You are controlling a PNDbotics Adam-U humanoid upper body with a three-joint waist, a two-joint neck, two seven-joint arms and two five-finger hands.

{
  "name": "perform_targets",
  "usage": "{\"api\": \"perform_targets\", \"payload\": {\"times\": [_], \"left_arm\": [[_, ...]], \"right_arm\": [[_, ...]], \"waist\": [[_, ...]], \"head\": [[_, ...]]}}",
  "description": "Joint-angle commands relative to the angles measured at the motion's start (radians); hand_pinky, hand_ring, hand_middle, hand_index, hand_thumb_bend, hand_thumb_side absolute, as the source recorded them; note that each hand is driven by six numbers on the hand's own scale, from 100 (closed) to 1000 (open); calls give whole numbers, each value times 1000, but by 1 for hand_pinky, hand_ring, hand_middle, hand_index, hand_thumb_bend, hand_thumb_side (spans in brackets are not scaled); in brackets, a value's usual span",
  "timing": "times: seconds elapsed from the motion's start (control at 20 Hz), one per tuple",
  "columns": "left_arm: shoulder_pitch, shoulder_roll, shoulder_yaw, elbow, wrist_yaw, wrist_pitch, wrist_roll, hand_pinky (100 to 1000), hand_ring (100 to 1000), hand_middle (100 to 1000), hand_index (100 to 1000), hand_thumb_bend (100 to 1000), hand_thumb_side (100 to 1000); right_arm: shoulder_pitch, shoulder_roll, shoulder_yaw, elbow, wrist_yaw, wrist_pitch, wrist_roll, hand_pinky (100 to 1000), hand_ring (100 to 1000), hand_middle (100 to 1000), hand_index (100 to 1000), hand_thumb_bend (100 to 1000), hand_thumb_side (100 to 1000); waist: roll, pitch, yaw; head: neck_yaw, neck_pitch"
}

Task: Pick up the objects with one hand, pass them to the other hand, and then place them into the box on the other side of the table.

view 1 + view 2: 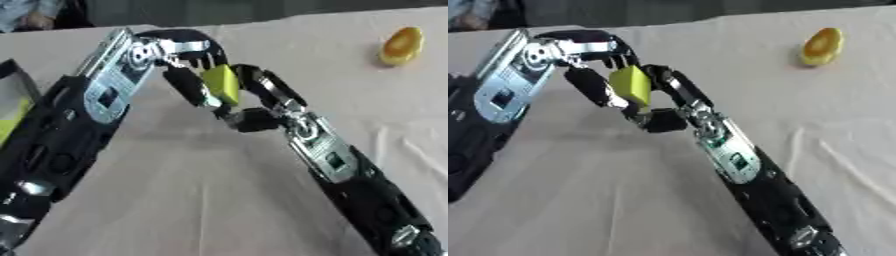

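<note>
A yellow-green block hangs above the middle of the table, caught between my two hands. My left hand comes in from the upper left; its fingers curl over the block's top and its thumb lies along the block's left side. My right hand rises from the lower right, with fingers curled against the block's right side. Both hands touch the block. An orange-yellow rounded object lies on the cloth at the far right.
A dark-walled box stands at the left edge with something yellow-green inside. The table is covered by a pale pinkish cloth with creases at the right. My forearms cross the left and lower right of the view.
</note>
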Motion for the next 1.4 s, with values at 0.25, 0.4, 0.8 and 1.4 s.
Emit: {"api": "perform_targets", "payload": {"times": [0.25, 0.4, 0.8, 1.4], "left_arm": [[-15, 6, -6, -40, -56, -7, 23, 771, 707, 626, 675, 332, 341], [-15, 7, -7, -47, -72, -4, 37, 757, 683, 592, 630, 314, 347], [-13, 10, -8, -72, -128, 3, 70, 737, 656, 559, 605, 316, 345], [-10, 14, -5, -89, -144, 15, 68, 707, 599, 480, 515, 277, 337]], "right_arm": [[-20, 10, 1, -19, -9, 3, -8, 812, 701, 486, 609, 100, 100], [-19, 6, 1, -20, -10, 4, -6, 812, 701, 486, 610, 100, 100], [-15, 4, -2, -18, -19, 16, -14, 810, 699, 489, 614, 127, 100], [-11, 1, -5, -6, -16, 62, -45, 820, 805, 661, 802, 439, 334]], "waist": [[9, -30, 1], [9, -30, 0], [8, -31, 0], [7, -32, 0]], "head": [[1, -2], [1, -2], [4, -2], [2, -2]]}}
